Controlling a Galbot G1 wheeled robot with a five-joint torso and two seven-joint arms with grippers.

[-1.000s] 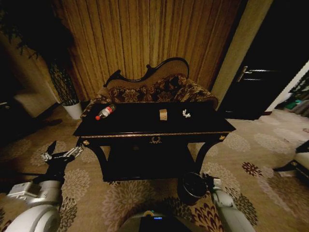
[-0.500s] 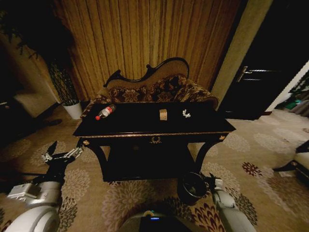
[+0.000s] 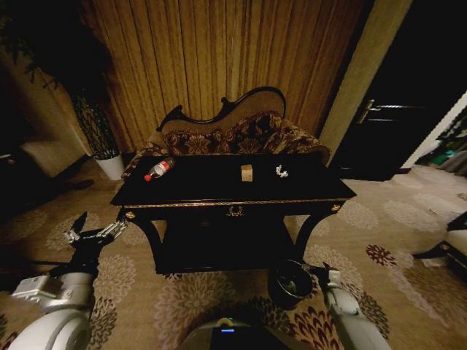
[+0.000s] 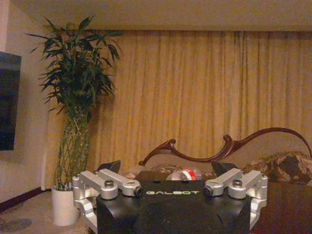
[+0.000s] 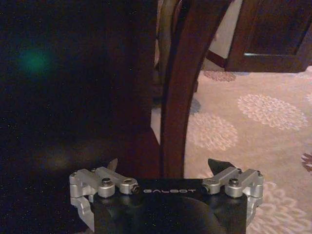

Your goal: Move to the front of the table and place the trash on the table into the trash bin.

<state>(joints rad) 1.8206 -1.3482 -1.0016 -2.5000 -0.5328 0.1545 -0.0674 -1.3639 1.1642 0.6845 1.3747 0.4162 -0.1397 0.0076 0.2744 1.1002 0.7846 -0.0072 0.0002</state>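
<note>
the left hand (image 3: 93, 235) is held just off the tabletop's left front corner, higher than the tabletop, its fingers spread wide and holding nothing. from its wrist view the same hand (image 4: 171, 174) is standing open, facing the tabletop's left end, with a potted plant (image 4: 73, 97) beyond it by the curtain (image 4: 195, 87).

the tabletop (image 3: 219, 186) is sitting square ahead of the robot, black and glossy with a gold edge, and a sofa (image 3: 233, 135) is standing just behind it. the bottle (image 3: 159, 169) is lying on its side near the tabletop's back left corner, red cap pointing toward the left edge. the box (image 3: 246, 173) is resting near the tabletop's middle, slightly toward the back. the wrapper (image 3: 281, 172) is lying just beside the box, toward the tabletop's right end.

the bin (image 3: 290, 283) is standing on the carpet below the tabletop's right front corner, near the right leg. the right hand (image 3: 319, 273) is hovering just beside the bin's rim; from its wrist view this hand (image 5: 165, 171) is open and empty, facing the dark curved leg (image 5: 183, 83).
</note>
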